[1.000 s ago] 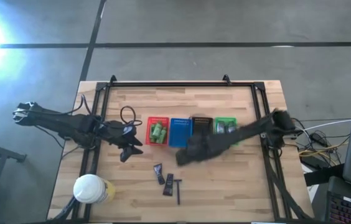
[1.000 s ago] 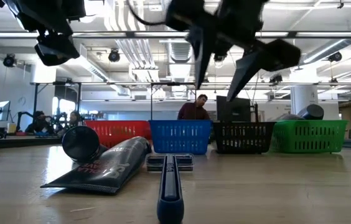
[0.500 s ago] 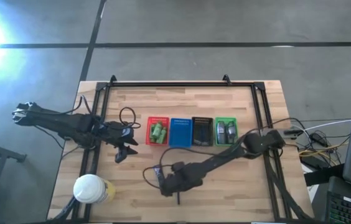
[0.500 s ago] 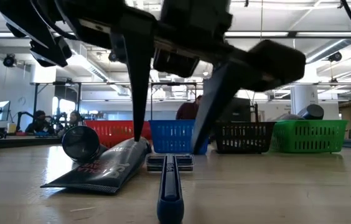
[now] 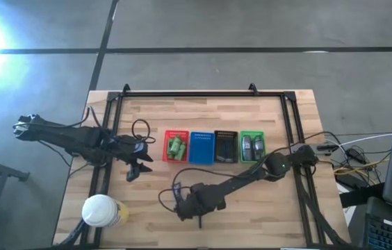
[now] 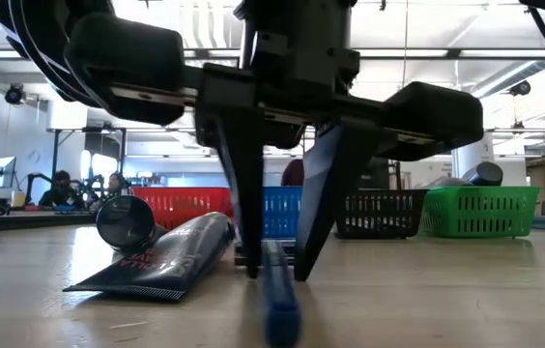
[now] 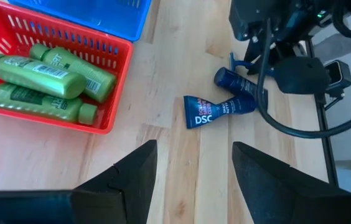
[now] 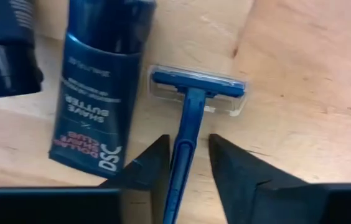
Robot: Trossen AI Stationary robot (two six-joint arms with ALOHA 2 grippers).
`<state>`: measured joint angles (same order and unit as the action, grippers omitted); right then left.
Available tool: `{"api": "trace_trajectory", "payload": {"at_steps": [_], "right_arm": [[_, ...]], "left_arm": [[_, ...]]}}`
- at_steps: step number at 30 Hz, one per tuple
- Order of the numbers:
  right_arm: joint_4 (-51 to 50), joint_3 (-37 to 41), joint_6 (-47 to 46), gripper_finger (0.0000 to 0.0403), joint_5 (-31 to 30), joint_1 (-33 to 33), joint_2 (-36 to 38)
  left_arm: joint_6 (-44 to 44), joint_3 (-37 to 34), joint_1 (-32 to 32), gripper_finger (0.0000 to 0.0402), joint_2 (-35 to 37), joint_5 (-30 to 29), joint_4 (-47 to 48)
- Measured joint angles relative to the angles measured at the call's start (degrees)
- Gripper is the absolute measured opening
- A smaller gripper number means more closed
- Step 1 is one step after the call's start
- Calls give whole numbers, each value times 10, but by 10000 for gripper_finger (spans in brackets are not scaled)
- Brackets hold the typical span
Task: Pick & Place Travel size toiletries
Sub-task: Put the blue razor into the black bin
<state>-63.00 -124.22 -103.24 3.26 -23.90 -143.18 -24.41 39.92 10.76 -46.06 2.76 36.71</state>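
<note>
A blue-black razor (image 8: 191, 106) lies flat on the table, with its head toward the baskets. Two dark tubes (image 8: 101, 93) (image 8: 1, 56) lie beside it. My right gripper (image 8: 188, 177) (image 6: 277, 275) is low over the razor and closing. Its fingers stand on either side of the handle (image 6: 274, 290), with the tips at the table. My left gripper (image 5: 132, 172) (image 7: 194, 168) is open. It hovers left of the red basket (image 5: 176, 147), which holds green bottles (image 7: 45, 78). Grey-silver pieces lie in the green basket (image 5: 253, 146). My right gripper straddles the razor's handle (image 8: 185, 155) just behind the head. It comes from above, pointing down, with the fingers across the handle. One finger (image 8: 154, 168) sits right at the handle's side. I cannot tell whether it touches. The razor lies on the table.
The blue basket (image 5: 201, 147) and the black basket (image 5: 225, 147) stand between the red and green ones in a row. A white-lidded yellow container (image 5: 101, 211) stands at the near left corner. A cable loop (image 5: 140, 128) lies near the left arm. People show in the room behind the table.
My right gripper swung from above the baskets toward the near left. It dropped to the table over the razor, and the gap between its fingers narrowed around the handle. In the low view the razor's handle has shifted slightly. My left gripper drifted a little left.
</note>
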Motion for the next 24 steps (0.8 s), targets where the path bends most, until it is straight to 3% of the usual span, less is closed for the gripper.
{"api": "trace_trajectory", "payload": {"at_steps": [6,17,24], "right_arm": [[-54,-4,21,27,-15,-1,11],[-203,-6,-27,25,-139,29,134],[-225,115,100,27,-159,131,248]], "left_arm": [[9,0,0,213,5,-1,4],[18,1,-3,213,13,-59,-11],[-12,3,-18,213,11,-106,-44]]}}
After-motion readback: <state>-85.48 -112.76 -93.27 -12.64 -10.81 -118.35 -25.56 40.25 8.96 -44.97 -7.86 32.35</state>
